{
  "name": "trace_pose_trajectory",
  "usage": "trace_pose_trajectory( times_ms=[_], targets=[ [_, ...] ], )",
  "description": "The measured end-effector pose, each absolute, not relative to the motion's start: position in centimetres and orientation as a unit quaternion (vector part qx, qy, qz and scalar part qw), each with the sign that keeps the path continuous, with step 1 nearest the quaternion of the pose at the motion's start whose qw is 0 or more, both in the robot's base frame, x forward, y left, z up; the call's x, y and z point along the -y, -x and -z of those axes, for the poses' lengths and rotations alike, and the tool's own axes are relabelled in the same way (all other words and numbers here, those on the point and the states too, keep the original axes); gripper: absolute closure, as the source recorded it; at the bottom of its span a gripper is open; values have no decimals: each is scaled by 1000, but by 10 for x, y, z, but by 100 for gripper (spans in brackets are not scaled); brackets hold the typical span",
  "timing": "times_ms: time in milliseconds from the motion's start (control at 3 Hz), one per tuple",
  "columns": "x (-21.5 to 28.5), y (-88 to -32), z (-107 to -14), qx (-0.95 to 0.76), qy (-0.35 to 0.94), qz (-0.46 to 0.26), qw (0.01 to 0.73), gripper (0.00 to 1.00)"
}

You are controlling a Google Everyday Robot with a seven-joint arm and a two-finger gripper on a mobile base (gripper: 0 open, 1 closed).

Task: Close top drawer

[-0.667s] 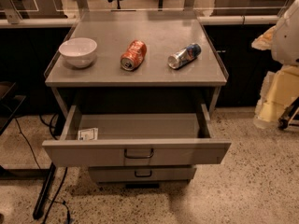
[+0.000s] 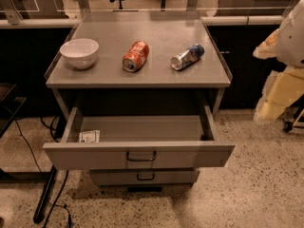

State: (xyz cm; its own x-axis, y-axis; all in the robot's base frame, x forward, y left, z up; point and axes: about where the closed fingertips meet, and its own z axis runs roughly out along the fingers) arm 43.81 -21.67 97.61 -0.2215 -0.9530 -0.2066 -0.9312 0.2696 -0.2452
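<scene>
**Open drawer and arm, seen from in front and above.** The top drawer (image 2: 95, 156) is standing pulled well out from under the counter (image 2: 161, 72). Its floor is showing bare except for a small paper label (image 2: 89, 136) lying in the near left corner. The front panel is running left to right across the view (this is its long axis), with the wire handle (image 2: 141, 156) sitting at the centre and facing the viewer. The sliding line is running at right angles to that, from the viewer back toward the cabinet.

The claw (image 2: 280, 96), judged to be the pale blocky end of the arm, is hanging at the right edge of the view. It is well apart from the drawer, off beyond the counter's right side, and whether it is wide or narrow cannot be told. The panel is lying down and to the left of it. The coming move is therefore probably calling for a swing leftward and down to the panel's outer face, then a push straight away from the viewer.

A bowl (image 2: 79, 52), an orange can (image 2: 136, 56) and a blue can (image 2: 187, 56) are resting on the counter, out of that path. A lower drawer (image 2: 145, 176) is sitting shut beneath.
</scene>
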Motion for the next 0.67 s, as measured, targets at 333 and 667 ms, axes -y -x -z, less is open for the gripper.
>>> trace_pose_trajectory(
  times_ms=[333,667],
  targets=[
    [217,-438,-976,-781,603,34,159,42],
    [217,-438,-976,-781,603,34,159,65]
  ],
)
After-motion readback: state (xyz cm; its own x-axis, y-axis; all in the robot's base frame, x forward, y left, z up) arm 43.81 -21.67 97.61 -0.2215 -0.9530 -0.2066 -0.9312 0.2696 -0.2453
